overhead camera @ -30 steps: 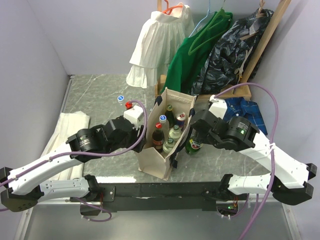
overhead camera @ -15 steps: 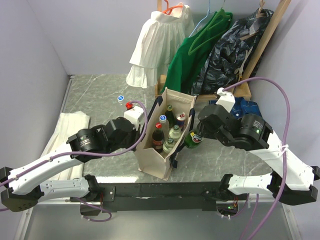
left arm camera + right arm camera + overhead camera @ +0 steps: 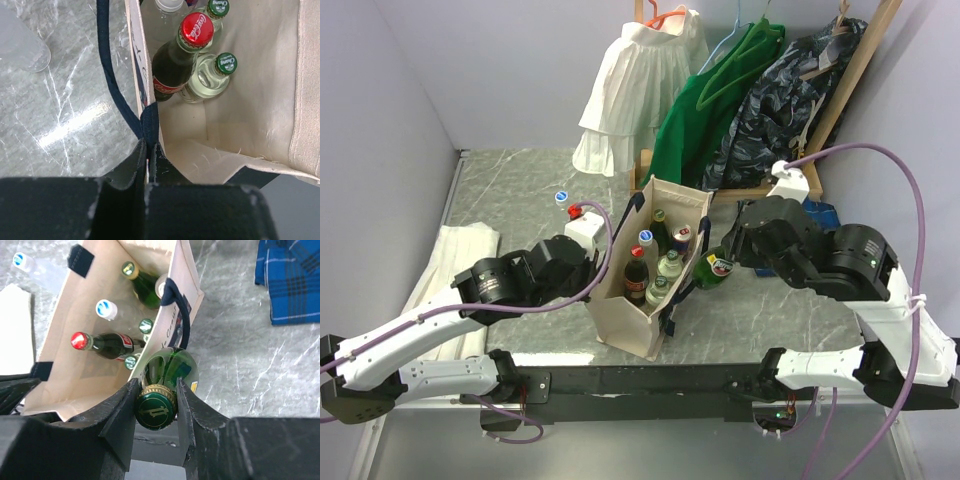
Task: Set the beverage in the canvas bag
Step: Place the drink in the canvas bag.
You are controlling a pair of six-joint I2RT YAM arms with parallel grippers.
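Marble tabletop (image 3: 520,190): left end effector (image 3: 148,150) pinches one canvas bag (image 3: 630,322) (six drinks (image 3: 176,65) inside), right end effector (image 3: 156,387) one green bottle (image 3: 172,362).

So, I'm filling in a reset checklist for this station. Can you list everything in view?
canvas bag: 1, cream with navy handles, upright mid-table
drinks: about six, with red, blue-white and green caps, inside the canvas bag
green bottle: 1, green with a gold-rimmed cap, tilted at the bag's right side
clear bottle: 1, blue cap, on the table behind and left of the bag
folded cloth: 1, white, left edge of the table
plaid shirt: 1, blue, right side of the table
hanging garments: 3, white, green and dark patterned, at the back
left gripper: 1, black, jaws pinching the bag's rim
right gripper: 1, black, jaws clamped on the green bottle's neck
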